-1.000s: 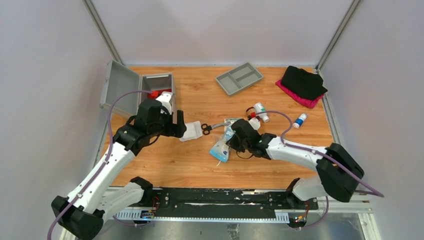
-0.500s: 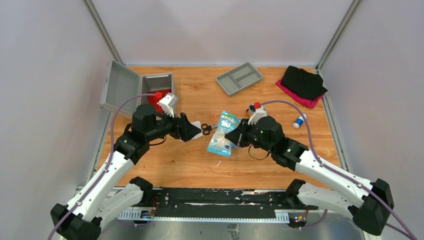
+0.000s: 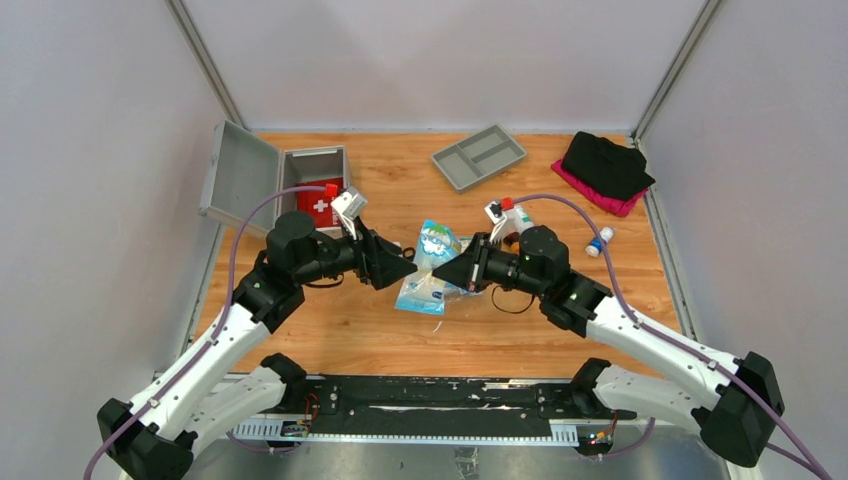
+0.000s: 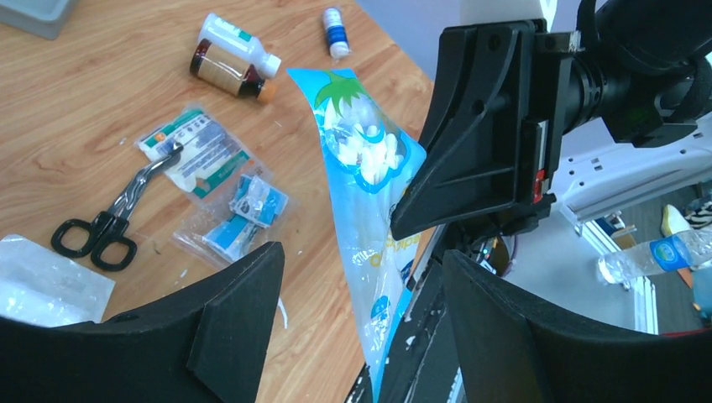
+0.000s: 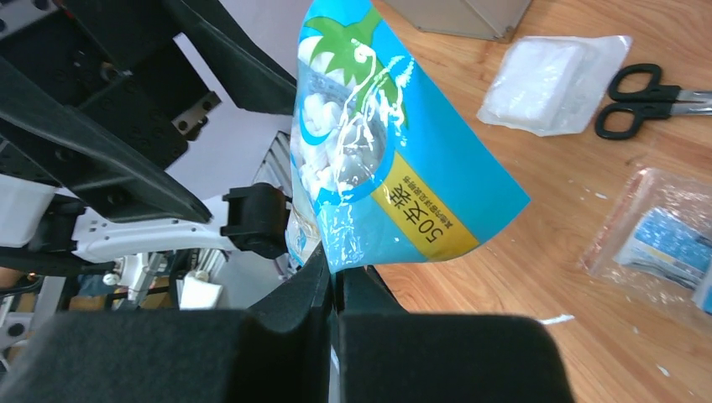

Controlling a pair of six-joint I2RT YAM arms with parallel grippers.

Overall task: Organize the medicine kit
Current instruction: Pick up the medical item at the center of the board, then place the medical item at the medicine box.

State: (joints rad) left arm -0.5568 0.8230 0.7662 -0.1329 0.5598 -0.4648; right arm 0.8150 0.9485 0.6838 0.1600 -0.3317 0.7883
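The medicine kit stands open at the back left, lid swung out, a red pouch inside. My right gripper is shut on the side edge of a blue bag of white pieces, holding it upright above the table. In the top view the bag hangs between both arms. My left gripper is open, one finger on each side of the bag's free edge, not touching it. The right gripper shows just behind the bag.
On the wood lie black scissors, a white gauze packet, clear packets of blue sachets, two bottles and a small vial. A grey compartment tray and a black-and-pink cloth sit at the back.
The right gripper picked the blue bag off the table and carried it left. The left gripper swung right to meet it, its jaws narrowing a little around the bag's edge.
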